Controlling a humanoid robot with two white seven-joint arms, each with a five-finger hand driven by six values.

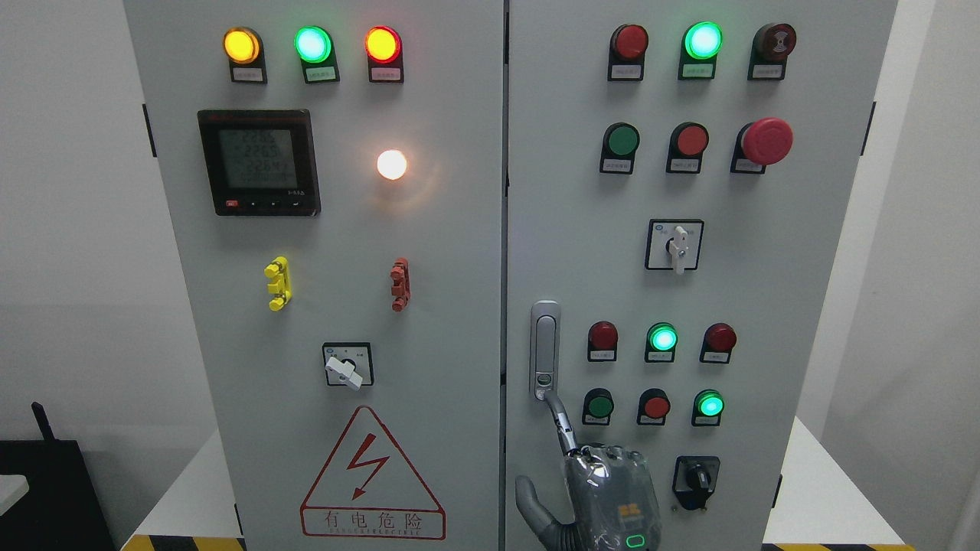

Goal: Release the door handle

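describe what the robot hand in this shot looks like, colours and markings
Only one robot hand shows, at the bottom edge. It is grey metal, its back wrapped in a clear glossy plastic cover. On the back sit a small yellow-orange mark and a green-lit rounded indicator. One slim, segmented finger and a thicker grey thumb are visible.

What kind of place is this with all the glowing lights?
Probably an electrical room or a training lab. A grey control cabinet carries indicator lamps, a digital meter and a red lightning warning sign. A robot hand reaches toward its door handle.
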